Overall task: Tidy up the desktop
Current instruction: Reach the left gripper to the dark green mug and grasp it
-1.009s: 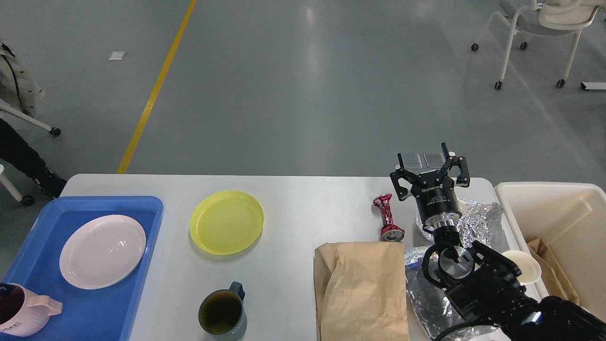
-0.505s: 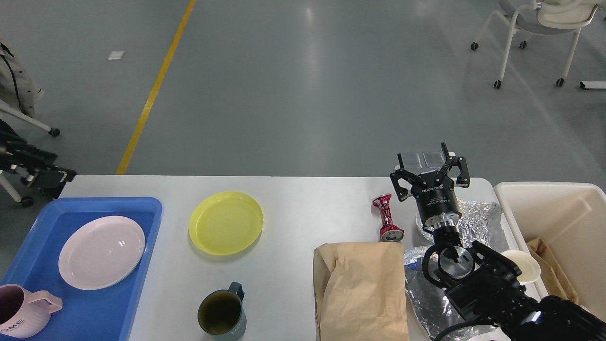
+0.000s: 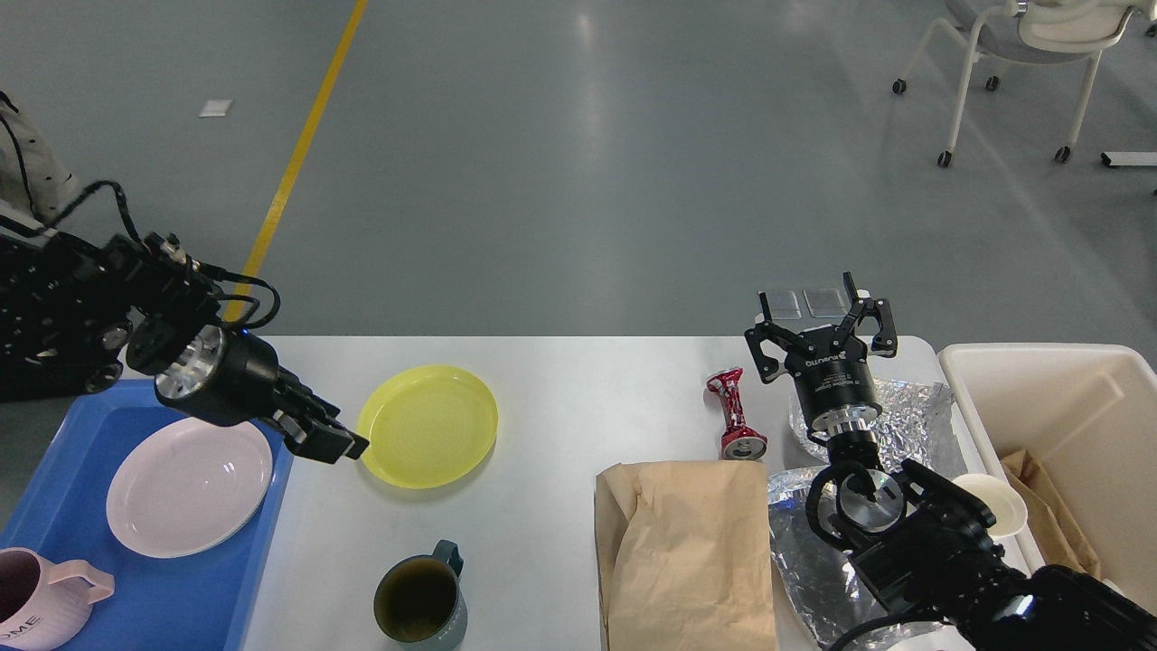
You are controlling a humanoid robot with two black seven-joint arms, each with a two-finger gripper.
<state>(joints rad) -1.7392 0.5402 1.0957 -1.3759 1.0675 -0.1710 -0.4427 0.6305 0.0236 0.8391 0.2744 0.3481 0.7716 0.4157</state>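
The desktop [image 3: 560, 407] is a big, smooth, white-grey table top with round corners. It fills the lower part of the view, and the grey floor lies past its far edge.

On its left side sits a blue tray [image 3: 271, 542] with a pale pink plate [image 3: 188, 485] and a pink mug [image 3: 41, 601] in it. A yellow plate [image 3: 427, 425] lies just right of the tray. A grey-blue mug [image 3: 421, 603] stands near the front edge. On the right lie a crushed red can [image 3: 737, 425], a brown paper bag [image 3: 687, 556] and crinkled silver foil [image 3: 908, 420]. A cream bin [image 3: 1058, 407] stands past the right edge, and a small white cup [image 3: 999, 504] shows by its wall.

A second ago the left arm was barely in view. Now it reaches in from the left, and the left gripper [image 3: 336, 442] is high above the table, left of the yellow plate. It is dark, and I cannot tell how wide its fingers are. The right gripper [image 3: 821, 312] has not moved. It is up over the far right edge, fingers spread wide, holding nothing.

There is bare table between the yellow plate and the can, and in front of the plate.
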